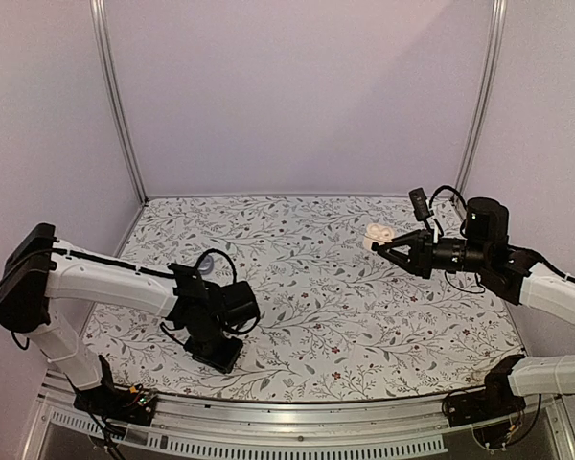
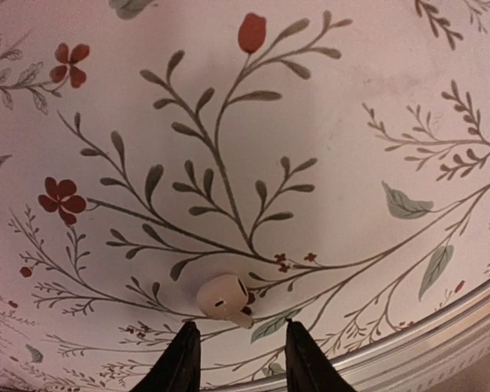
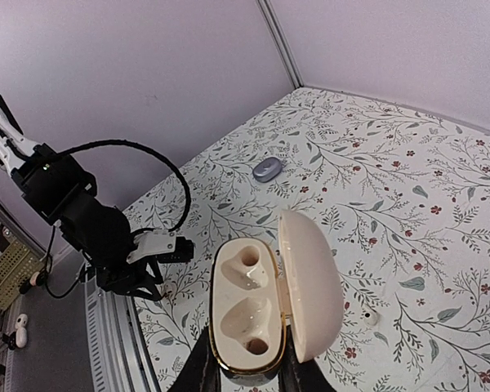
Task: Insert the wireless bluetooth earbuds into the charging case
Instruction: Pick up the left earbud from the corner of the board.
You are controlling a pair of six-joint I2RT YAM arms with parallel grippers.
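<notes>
Left gripper (image 2: 238, 325): fingers apart, holding nothing, pointed down close to the near edge of the flowered table (image 1: 307, 287).
Earbud (image 2: 222, 296): lying on the table just beyond the fingertips, nearer one finger than the other and not yet between them.
Step in hand: the pick-up, I'd judge. Centre the gap over the earbud's rounded body, lower until both fingers straddle it, then close gently, as it looks smooth and could slip out.
Right gripper (image 3: 247, 371): clamped on the charging case (image 3: 247, 302), held up at the far right, well apart from the earbud.
Case: lid (image 3: 310, 282) open, both wells empty.
</notes>
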